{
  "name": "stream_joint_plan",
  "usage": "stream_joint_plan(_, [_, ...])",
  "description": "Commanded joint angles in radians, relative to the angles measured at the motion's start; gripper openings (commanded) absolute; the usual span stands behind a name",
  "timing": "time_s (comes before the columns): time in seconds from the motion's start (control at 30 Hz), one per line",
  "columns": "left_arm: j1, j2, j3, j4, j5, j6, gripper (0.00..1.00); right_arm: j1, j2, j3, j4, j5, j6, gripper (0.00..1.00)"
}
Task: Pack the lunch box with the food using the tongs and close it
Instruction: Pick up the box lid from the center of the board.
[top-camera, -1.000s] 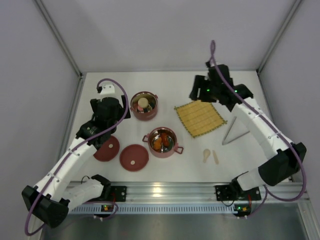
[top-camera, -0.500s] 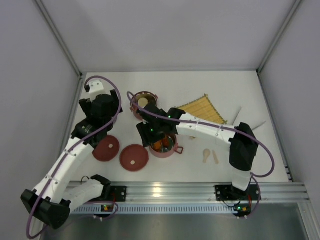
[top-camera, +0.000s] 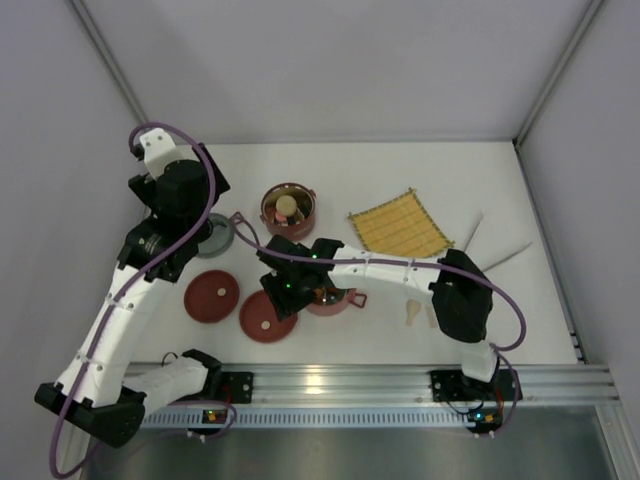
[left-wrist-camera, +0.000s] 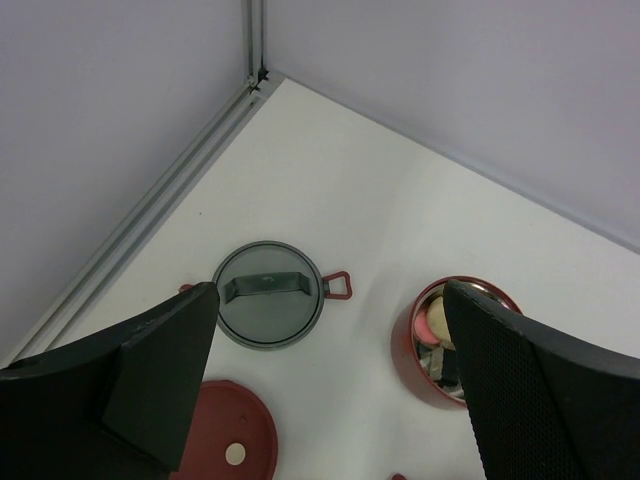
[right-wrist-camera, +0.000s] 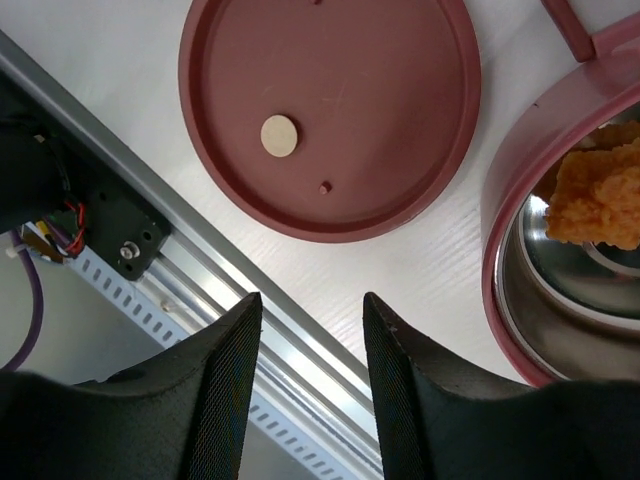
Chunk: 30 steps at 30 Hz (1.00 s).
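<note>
The lunch box stands apart in pieces. One dark-red bowl (top-camera: 288, 211) (left-wrist-camera: 455, 340) at the back holds pink and cream food (left-wrist-camera: 437, 318). The second bowl (right-wrist-camera: 520, 250) (top-camera: 338, 298) holds an orange piece (right-wrist-camera: 600, 195) and lies partly under my right arm. Two flat dark-red lids (top-camera: 211, 296) (top-camera: 266, 316) (right-wrist-camera: 330, 110) lie in front. My right gripper (top-camera: 283, 296) (right-wrist-camera: 312, 310) hangs open and empty between the nearer lid and that bowl. My left gripper (top-camera: 185, 205) (left-wrist-camera: 330, 400) is wide open, high over the back left. The tongs (top-camera: 510, 255) lie spread at the right.
A grey lid with a handle (top-camera: 212, 235) (left-wrist-camera: 268, 294) lies by the left wall. The yellow woven mat (top-camera: 398, 228) is at the back right. Two beige sticks (top-camera: 414, 312) lie near the front. The metal rail (right-wrist-camera: 200, 300) runs along the near edge.
My right arm swung from the back right, across the mat, to the front centre over the second bowl and lid, its jaws narrowing. My left arm pulled back to the left, uncovering the grey lid.
</note>
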<state>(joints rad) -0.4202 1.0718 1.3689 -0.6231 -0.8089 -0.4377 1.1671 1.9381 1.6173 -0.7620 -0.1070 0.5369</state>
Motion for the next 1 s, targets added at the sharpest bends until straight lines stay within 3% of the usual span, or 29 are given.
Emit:
stream_joint_plan(0.0, [0.004, 0.001, 0.047, -0.024, -0.01, 0.008, 0.99, 0.017, 0.027, -0.014, 0.055, 0.018, 0.044, 0.44])
stream_joint_plan(0.27, [0.004, -0.029, 0.036, -0.013, 0.033, 0.019, 0.99, 0.013, 0.093, -0.076, 0.136, 0.072, 0.124, 0.45])
stream_joint_plan(0.57, [0.004, -0.067, -0.025, 0.0, 0.063, 0.013, 0.99, 0.009, 0.153, -0.034, 0.158, 0.128, 0.176, 0.44])
stream_joint_plan(0.97, [0.004, -0.102, -0.053, 0.013, 0.068, 0.017, 0.99, 0.009, 0.167, -0.063, 0.185, 0.161, 0.213, 0.37])
